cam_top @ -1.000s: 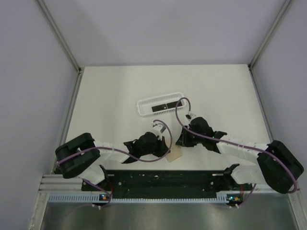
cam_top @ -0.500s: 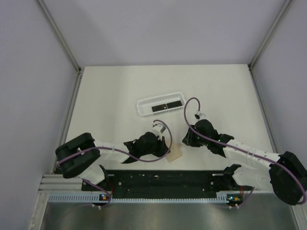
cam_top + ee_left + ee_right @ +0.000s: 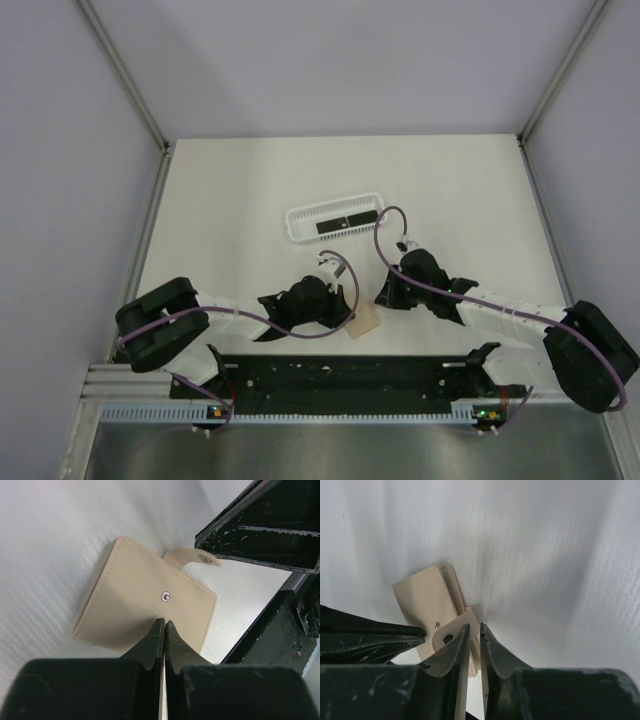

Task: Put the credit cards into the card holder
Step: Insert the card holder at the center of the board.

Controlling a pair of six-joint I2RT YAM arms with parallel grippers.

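By the left fingers (image 3: 149, 647), tan card holder (image 3: 127, 592) with silver snap stud (image 3: 164, 596).

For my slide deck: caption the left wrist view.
Shut jaws of the left gripper are at the near edge of the tan card holder, its snap flap unfastened.

Left gripper (image 3: 164, 625) is closed tight; right gripper (image 3: 473, 627) stands slightly parted.
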